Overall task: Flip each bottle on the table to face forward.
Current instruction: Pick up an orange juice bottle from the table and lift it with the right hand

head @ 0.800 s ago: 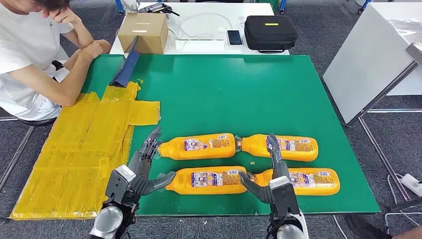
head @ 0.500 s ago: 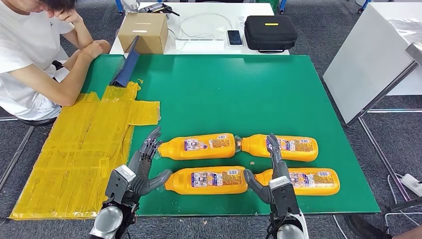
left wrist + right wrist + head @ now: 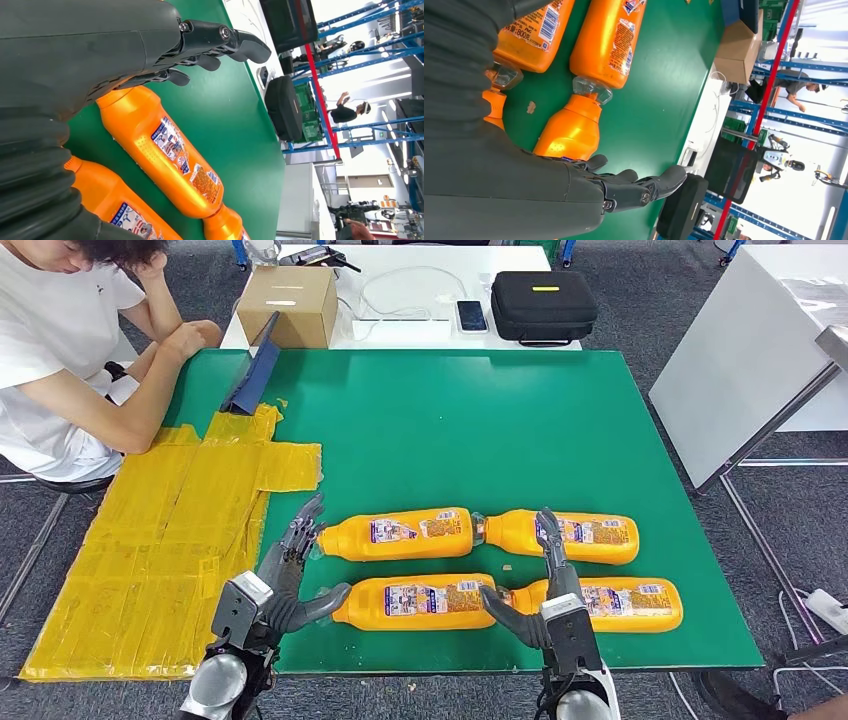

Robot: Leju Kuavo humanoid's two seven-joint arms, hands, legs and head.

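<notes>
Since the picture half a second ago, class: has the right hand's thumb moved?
Yes. The right hand has brought its thumb sideways toward the near-left bottle, so the thumb tip now sits at that bottle's base; the bottle itself lies where it was.

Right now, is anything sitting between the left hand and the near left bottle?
Nothing visible does. The left hand is open at the cap end of the near left bottle, its thumb almost touching it, with only bare green table around.

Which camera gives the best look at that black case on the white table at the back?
The head view: the black case sits whole and square-on, yellow label visible, beside a phone. The left wrist view shows it small and turned sideways; the right wrist view catches it partly, behind the fingers.
</notes>
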